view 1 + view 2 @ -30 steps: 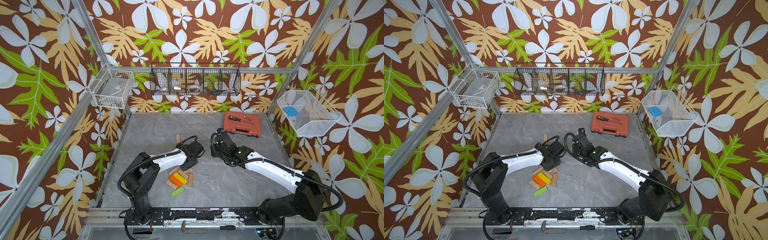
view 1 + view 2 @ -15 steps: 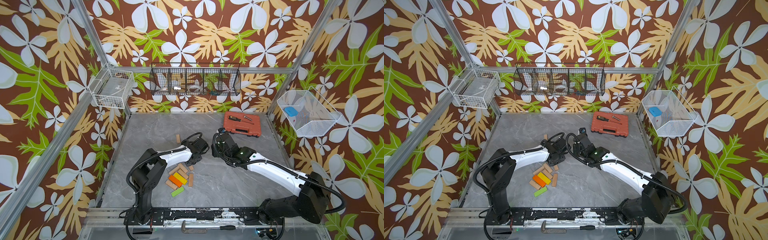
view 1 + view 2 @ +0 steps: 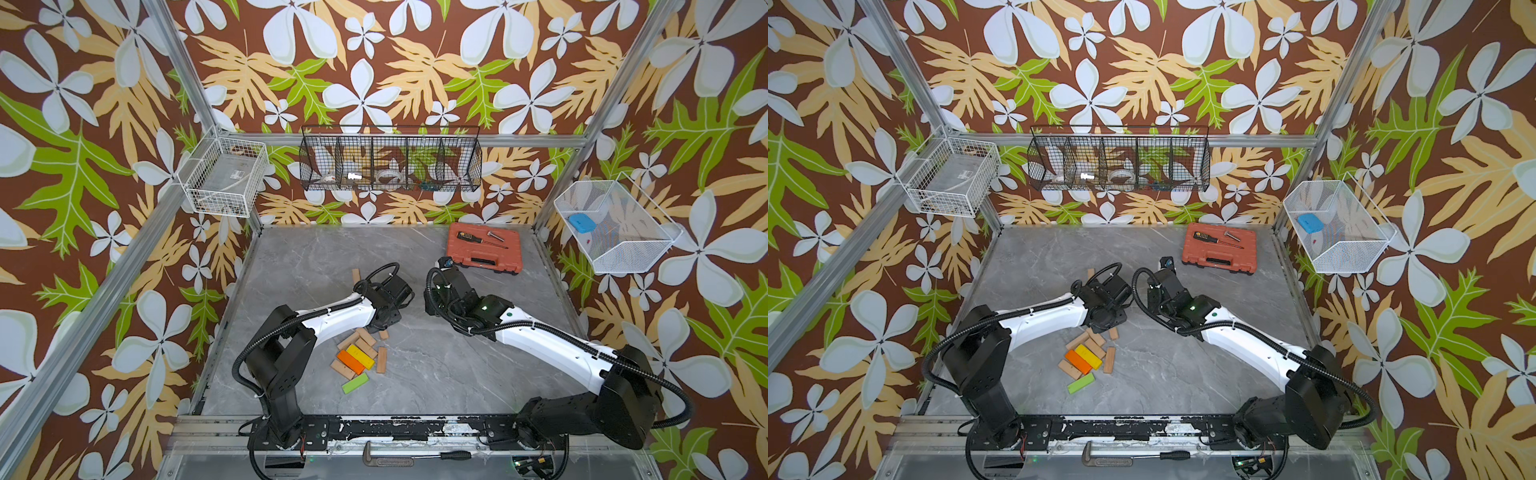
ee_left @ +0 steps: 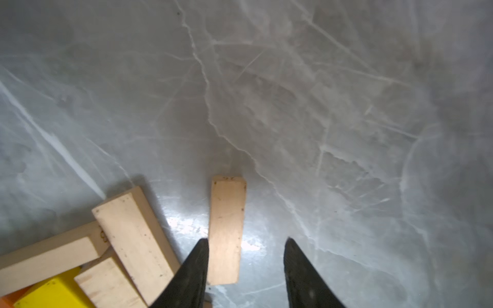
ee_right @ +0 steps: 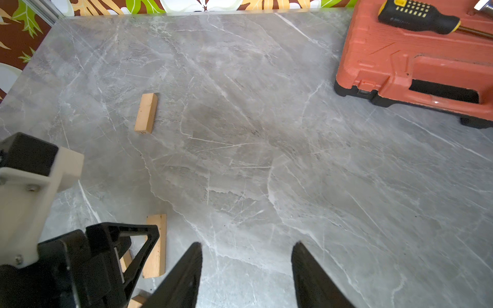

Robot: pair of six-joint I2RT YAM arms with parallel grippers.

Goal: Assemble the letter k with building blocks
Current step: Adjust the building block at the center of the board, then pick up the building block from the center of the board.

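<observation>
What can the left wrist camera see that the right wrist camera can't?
Only the left wrist view shows the yellow block at the edge of the pile.

Only the right wrist view shows the red-orange tool case, the screwdriver on it, a lone block farther off, and the right gripper, open with nothing between its fingers.

Both show the grey marble table, the left gripper, which is open, and a plain wooden block at its fingers.

Building blocks [image 3: 367,347] lie flat on the bench [image 3: 436,365].
The orange block [image 3: 348,361] and yellow block [image 3: 360,356] touch amid jumbled plain ones, the green block [image 3: 355,382] just beside, a lone wooden block [image 3: 355,275] well apart.
</observation>
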